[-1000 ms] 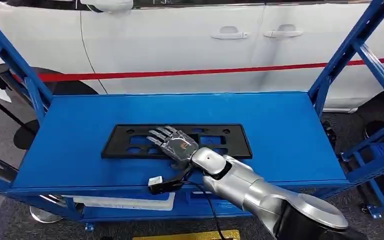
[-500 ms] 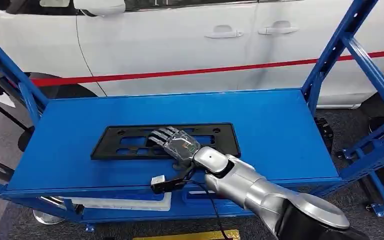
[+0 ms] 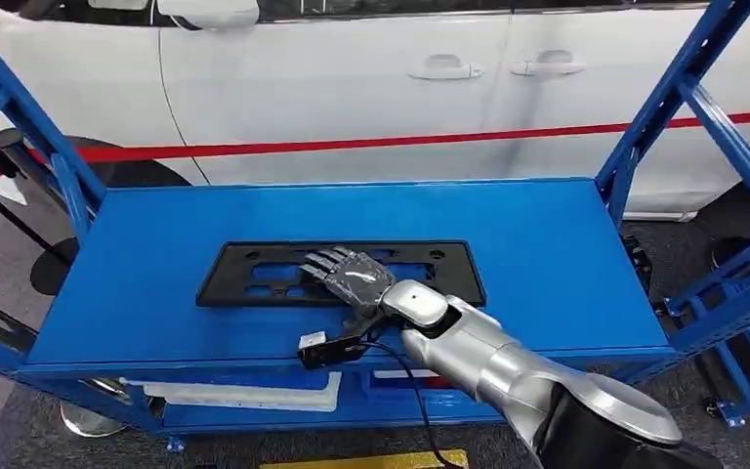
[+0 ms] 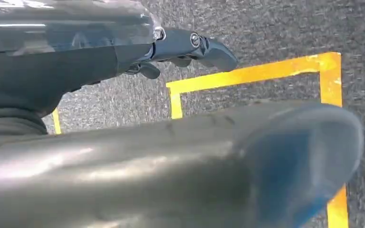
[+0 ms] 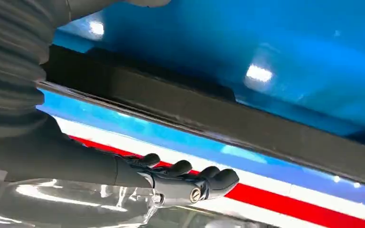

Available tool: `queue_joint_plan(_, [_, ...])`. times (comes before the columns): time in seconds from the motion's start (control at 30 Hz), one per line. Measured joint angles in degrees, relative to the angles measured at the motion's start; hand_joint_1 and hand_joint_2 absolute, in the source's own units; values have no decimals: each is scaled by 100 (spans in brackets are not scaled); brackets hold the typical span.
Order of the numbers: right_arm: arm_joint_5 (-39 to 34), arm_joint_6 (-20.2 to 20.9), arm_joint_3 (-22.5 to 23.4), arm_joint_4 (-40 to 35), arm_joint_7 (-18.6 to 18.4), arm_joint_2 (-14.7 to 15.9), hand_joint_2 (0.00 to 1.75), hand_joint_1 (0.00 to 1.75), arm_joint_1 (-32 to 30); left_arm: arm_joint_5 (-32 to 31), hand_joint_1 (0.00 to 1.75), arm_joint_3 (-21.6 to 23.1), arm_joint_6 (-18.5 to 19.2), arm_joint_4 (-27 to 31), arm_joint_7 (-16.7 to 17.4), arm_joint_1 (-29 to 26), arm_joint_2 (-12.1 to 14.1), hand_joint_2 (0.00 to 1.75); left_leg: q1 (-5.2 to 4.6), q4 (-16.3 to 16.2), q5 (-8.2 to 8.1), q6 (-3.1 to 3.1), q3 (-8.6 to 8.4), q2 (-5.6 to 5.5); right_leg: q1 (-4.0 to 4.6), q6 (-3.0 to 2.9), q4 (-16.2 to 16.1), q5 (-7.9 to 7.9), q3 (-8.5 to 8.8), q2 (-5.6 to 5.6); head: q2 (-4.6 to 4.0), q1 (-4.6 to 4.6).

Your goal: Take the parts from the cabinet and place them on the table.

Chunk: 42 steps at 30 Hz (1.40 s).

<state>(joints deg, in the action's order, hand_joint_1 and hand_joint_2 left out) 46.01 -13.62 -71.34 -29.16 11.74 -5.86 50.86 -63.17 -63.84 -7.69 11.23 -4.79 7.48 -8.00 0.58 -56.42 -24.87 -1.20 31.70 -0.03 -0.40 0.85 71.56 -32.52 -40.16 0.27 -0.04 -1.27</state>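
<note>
From the head view you see the right hand [image 3: 354, 277] lying flat on the black plate [image 3: 254, 275] on the blue counter [image 3: 547, 254], fingers [image 5: 180, 167] straight, gripping nothing. Your left wrist view shows the left hand [image 4: 123, 52] over grey floor [image 4: 275, 33], its fingers apart and empty.

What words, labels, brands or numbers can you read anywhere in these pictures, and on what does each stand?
None can be read.
The black part on the blue table: no readable marking.
The white car behind: no badge or lettering visible.
The right hand: small coloured marks, too blurred to read.
</note>
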Motion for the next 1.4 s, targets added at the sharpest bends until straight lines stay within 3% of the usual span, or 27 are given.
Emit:
queue_joint_plan(0.03, [-24, -7, 15, 26, -4, 0, 175, 0, -8, -2, 0, 0, 0, 0, 9, -19, 0, 0, 0, -7, 0, 0, 11, 1, -4, 12, 342, -103, -163, -1, 0, -2])
queue_joint_plan(0.07, [-35, -7, 26, 51, -4, 0, 175, 0, -7, -4, 0, 0, 2, 0, 20, -31, -2, 0, 1, -13, -1, 2, 14, 3, -15, 20, 422, -69, -202, -3, 0, -2])
queue_joint_plan(0.1, [-46, -19, 46, 87, -21, 0, 175, 0, -7, -7, 0, 0, 4, 0, 37, -42, -20, 0, 2, -24, -6, 10, 10, 2, -38, 24, 193, 138, -85, -7, 0, 0])
queue_joint_plan(0.17, [-50, -52, 66, 146, -41, -13, 175, 0, 8, -13, 0, 0, 15, 0, 42, -42, -44, 0, 11, -51, -29, 44, 0, -10, -61, 18, -676, 607, 368, -18, 0, 0])
queue_joint_plan(0.2, [-63, -68, 74, 175, -61, -22, 175, 0, 19, -17, 0, 0, 17, 0, 39, -42, -52, 0, 9, -79, -49, 75, 8, -22, -73, 11, -1102, 748, 582, -21, 0, 0])
queue_joint_plan(0.23, [-70, -74, 81, 199, -92, -33, 175, 0, 30, -33, 0, 0, 17, 0, 39, -41, -52, 0, -20, -88, -54, 109, 36, -24, -20, -4, -1206, 624, 609, -16, 0, 2])
queue_joint_plan(0.4, [-133, -122, 177, 341, -144, -157, 175, 0, 78, -48, 0, 2, 35, 0, 35, -54, -61, 0, 0, -169, -130, 274, 71, -24, -47, -203, -1266, 709, 593, -1, 0, -9])
queue_joint_plan(0.43, [-149, -122, 197, 387, -160, -179, 175, 0, 84, -52, 0, 0, 48, 0, 37, -54, -63, 0, 5, -332, -257, 287, 133, -21, -47, -221, -1266, 707, 594, -1, 0, -18])
queue_joint_plan(0.5, [-184, -122, 249, 492, -203, -223, 175, 0, 85, -66, 0, 2, 68, 0, 72, -48, -70, 0, 5, -1291, -738, 301, 569, -20, -23, -262, -1265, 714, 580, -8, 0, -17])
queue_joint_plan(0.57, [-203, -118, 273, 571, -208, -245, 175, 0, 83, -66, 0, 2, 81, 0, 101, -57, -76, 0, 4, -1921, -899, 292, 869, -20, 12, -285, -1264, 708, 576, -10, 0, -17])
queue_joint_plan(0.6, [-212, -109, 291, 599, -208, -264, 175, 0, 85, -63, 0, 2, 87, 0, 103, -62, -79, 0, 3, -1884, -809, 271, 852, -20, 27, -295, -1265, 686, 580, -5, 0, -15])
queue_joint_plan(0.63, [-227, -105, 304, 621, -208, -277, 175, 0, 91, -66, 0, 2, 105, 0, 103, -63, -81, 0, -7, -1588, -589, 232, 721, -20, 49, -305, -1265, 675, 589, 3, 0, -17])
queue_joint_plan(0.7, [-254, -92, 317, 643, -208, -291, 175, 0, 111, -68, 0, 2, 122, 0, 101, -55, -79, 0, -64, -623, -134, 95, 220, -14, 74, -299, -1265, 650, 644, -2, 0, -15])
queue_joint_plan(0.73, [-265, -79, 332, 660, -205, -295, 175, 0, 116, -68, 0, 2, 127, 0, 98, -47, -74, 0, -117, -257, -128, 5, 43, 20, 66, -291, -1267, 641, 657, -18, 0, -11])
queue_joint_plan(0.8, [-267, -77, 361, 693, -205, -293, 175, 0, 146, -70, 0, 2, 131, 0, 96, -10, -68, 0, -171, -87, -255, 17, -15, 78, 46, -169, -1314, 609, 664, -24, 0, -9])
queue_joint_plan(0.87, [-267, -68, 365, 726, -205, -297, 175, 0, 122, -74, 0, 2, 142, 0, 92, -35, -70, 0, -162, 60, -230, -47, -113, 58, 27, -109, -1217, 772, 716, -38, 0, -6])
queue_joint_plan(0.93, [-267, -68, 383, 748, -205, -297, 175, 0, 138, -83, 0, 2, 153, 0, 92, -54, -76, 0, -119, 108, -174, -99, -271, 63, 20, -57, -1034, 656, 654, -12, 0, 2])
queue_joint_plan(1.0, [-267, -66, 385, 771, -203, -295, 175, 0, 129, -81, 0, 2, 159, 0, 85, -31, -79, 0, -115, 105, -210, -122, -306, 67, -4, 2, -337, 333, 239, -15, 0, 4])
queue_joint_plan(1.07, [-271, -70, 387, 800, -203, -293, 175, 0, 109, -81, 0, 2, 168, 0, 85, -50, -81, 0, -107, 101, -284, -102, -370, 64, -28, 60, 326, 155, -251, -17, 0, 4])
queue_joint_plan(1.1, [-269, -70, 387, 804, -203, -293, 175, 0, 106, -81, 0, 2, 168, 0, 85, -66, -83, 0, -97, 101, -333, -83, -429, 62, -42, 83, 347, 246, -364, -21, 0, 2])
queue_joint_plan(1.17, [-271, -70, 387, 813, -203, -295, 175, 0, 100, -83, 0, 2, 168, 0, 85, -82, -87, 0, -54, 101, -467, -29, -601, 57, -64, 113, -244, 662, -245, -27, 0, 4])
queue_joint_plan(1.2, [-271, -68, 387, 815, -203, -295, 175, 0, 96, -83, 0, 2, 171, 0, 85, -79, -98, 0, -33, 91, -522, 8, -715, 52, -75, 121, -789, 954, -56, -29, 0, 4])
queue_joint_plan(1.23, [-278, -66, 387, 831, -201, -293, 175, 0, 89, -83, 0, 4, 170, 0, 85, -79, -109, 0, -27, 87, -610, 47, -744, 54, -88, 97, -1266, 1349, 56, -35, 0, 9])
queue_joint_plan(1.27, [-286, -68, 391, 857, -199, -286, 175, 0, 84, -83, 0, 4, 170, 0, 88, -69, -111, 0, -29, 48, -658, 95, -818, 37, -25, 33, -1232, 1169, 17, -41, 0, -9])
queue_joint_plan(1.3, [-306, -76, 408, 851, -192, -291, 175, 0, 114, -81, 0, 2, 173, 0, 92, -47, -114, 0, -38, 50, -712, 154, -783, 34, -26, -88, -1196, 1174, 26, -33, 0, 1])
queue_joint_plan(1.37, [-313, -85, 446, 842, -195, -308, 175, 0, 140, -79, 0, 2, 175, 0, 101, -39, -111, 0, -35, -29, -669, 213, -841, 50, -10, -172, -1194, 1111, 80, -2, 0, 4])
queue_joint_plan(1.4, [-315, -85, 450, 839, -195, -313, 175, 0, 147, -74, 0, 2, 175, 0, 103, -25, -111, 0, -34, -206, -603, 246, -759, 44, -34, -208, -1218, 1084, 152, -3, 0, 7])
